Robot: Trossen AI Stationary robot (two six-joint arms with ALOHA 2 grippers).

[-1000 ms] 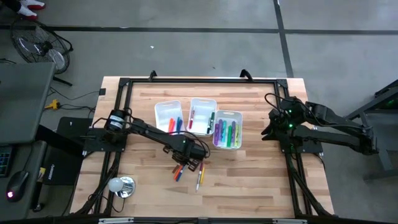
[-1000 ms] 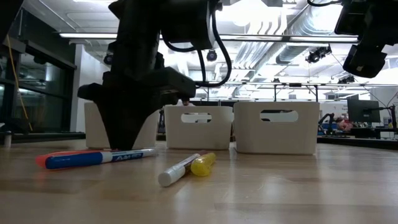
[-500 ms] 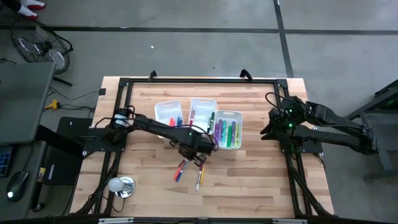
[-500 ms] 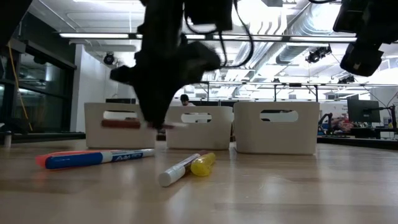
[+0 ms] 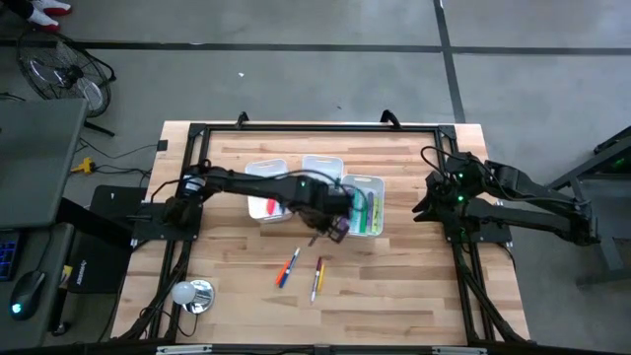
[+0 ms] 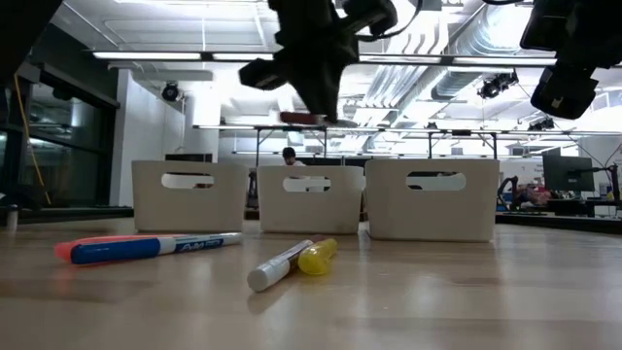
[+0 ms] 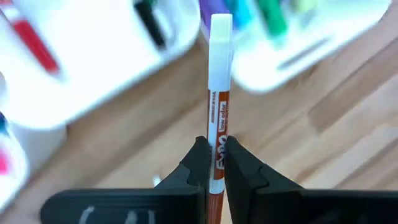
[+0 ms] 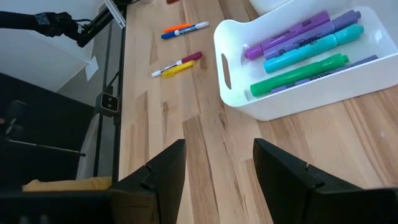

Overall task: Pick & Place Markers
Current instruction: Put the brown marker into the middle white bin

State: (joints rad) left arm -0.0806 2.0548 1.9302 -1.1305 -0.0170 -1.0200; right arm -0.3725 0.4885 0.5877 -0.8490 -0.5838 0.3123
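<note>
The left gripper [image 7: 212, 163] was clenched on a slim red-and-white marker [image 7: 219, 93], held in the air over the front edges of the middle and right bins. Three white, smooth plastic bins [image 5: 361, 187] with slotted handles sat mid-surface; the right one held purple, teal and green markers [image 8: 305, 46]. Loose markers [image 5: 287, 266] lay on the wood-plank surface [image 5: 414, 296] nearer its front edge. The right gripper [image 8: 214, 171] hung released at the right edge.

Bright, even light falls from ceiling strip lights [image 6: 155, 55], which glare white in the low view and leave the raised arm [image 6: 316, 49] a backlit silhouette. The bench [image 5: 394, 286] carries only faint, soft shadows. In the left wrist view the white bins [image 7: 93, 56] smear into blur, while the held marker [image 7: 219, 112] stays fairly crisp.
</note>
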